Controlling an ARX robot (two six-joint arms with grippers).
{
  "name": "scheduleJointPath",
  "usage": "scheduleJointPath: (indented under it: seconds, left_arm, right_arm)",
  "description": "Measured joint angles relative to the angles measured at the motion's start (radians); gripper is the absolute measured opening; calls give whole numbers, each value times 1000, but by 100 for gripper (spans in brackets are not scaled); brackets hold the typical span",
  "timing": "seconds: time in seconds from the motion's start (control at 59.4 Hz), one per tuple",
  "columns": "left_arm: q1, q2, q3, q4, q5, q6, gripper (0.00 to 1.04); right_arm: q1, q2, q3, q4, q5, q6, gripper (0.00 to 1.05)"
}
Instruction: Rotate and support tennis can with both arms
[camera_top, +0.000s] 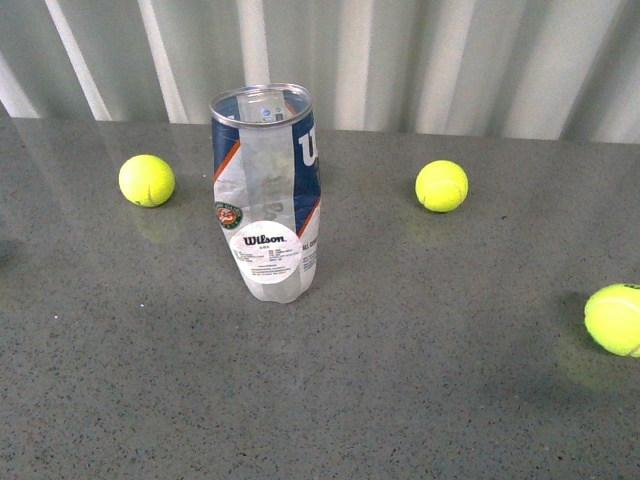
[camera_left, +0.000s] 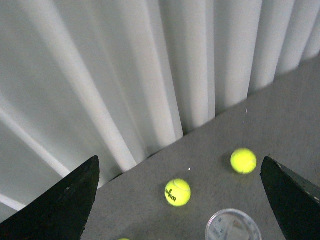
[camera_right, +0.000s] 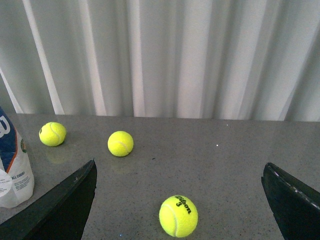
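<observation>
The tennis can (camera_top: 266, 192) stands upright mid-table in the front view, clear with a navy, white and orange label, a metal rim and a round white Wilson sticker facing the camera. Neither arm appears in the front view. My left gripper (camera_left: 180, 200) is open above the table; the can's open rim (camera_left: 233, 225) shows between its fingers (camera_left: 65, 202), well below them. My right gripper (camera_right: 180, 200) is open too, low over the table, with the can's lower part (camera_right: 14, 167) off to one side beyond a finger (camera_right: 60, 210).
Three yellow-green tennis balls lie on the grey table (camera_top: 400, 380) in the front view: one (camera_top: 146, 180) left of the can, one (camera_top: 441, 186) right of it, one (camera_top: 615, 319) at the right edge. A Wilson 3 ball (camera_right: 178, 215) lies between the right fingers. White pleated curtain (camera_top: 400, 60) behind.
</observation>
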Motion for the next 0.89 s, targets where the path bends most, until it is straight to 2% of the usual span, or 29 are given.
scheduleJointPath:
  seconds: [0.135, 0.269, 0.37, 0.421, 0.572, 0.808, 0.892]
  left_arm:
    - [82, -143, -163, 93, -1, -175, 98]
    - [145, -204, -279, 115, 2, -271, 98]
    - [137, -283, -467, 341, -271, -300, 80]
    - [136, -331, -563, 424, -319, -306, 71]
    - [136, -437, -786, 537, -335, -313, 44]
    - [135, -548, -985, 605, -335, -324, 3]
    - [135, -587, -1033, 615, -335, -324, 4]
  right_arm:
    - [0, 0, 0, 0, 0, 0, 97]
    - [0, 0, 0, 0, 0, 0, 97]
    - [0, 0, 0, 0, 0, 0, 97]
    - [0, 0, 0, 0, 0, 0, 97]
    - [0, 0, 0, 0, 0, 0, 97]
    - [0, 0, 0, 0, 0, 0, 97]
    - [0, 0, 0, 0, 0, 0, 97]
